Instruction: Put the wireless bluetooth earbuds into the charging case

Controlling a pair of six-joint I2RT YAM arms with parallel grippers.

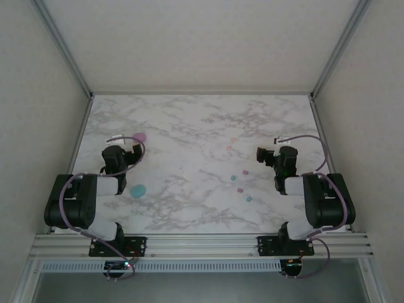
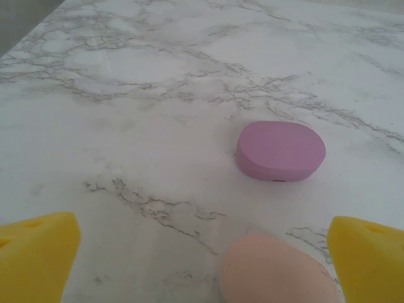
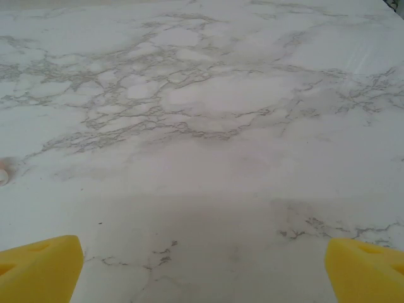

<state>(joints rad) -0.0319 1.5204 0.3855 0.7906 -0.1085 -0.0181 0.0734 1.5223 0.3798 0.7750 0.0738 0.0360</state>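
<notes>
Looking down from overhead, I see the earbuds lying loose on the marble table, right of centre. They are strung out from about 2 o'clock to 4 o'clock, with peach and pale pink ones farther out and teal and magenta ones nearer the arm bases.

The purple case lies shut at about 10 o'clock and the teal case at 8 o'clock, both well apart from the earbuds.

My left gripper hangs between those two cases, its fingers spread wide and holding nothing. In its wrist view a peach case lies between the yellow fingertips, nearer the right one, with the purple case at 12 o'clock beyond it.

My right gripper sits at 3 o'clock, beside the earbuds, likewise wide open and empty over bare marble.
</notes>
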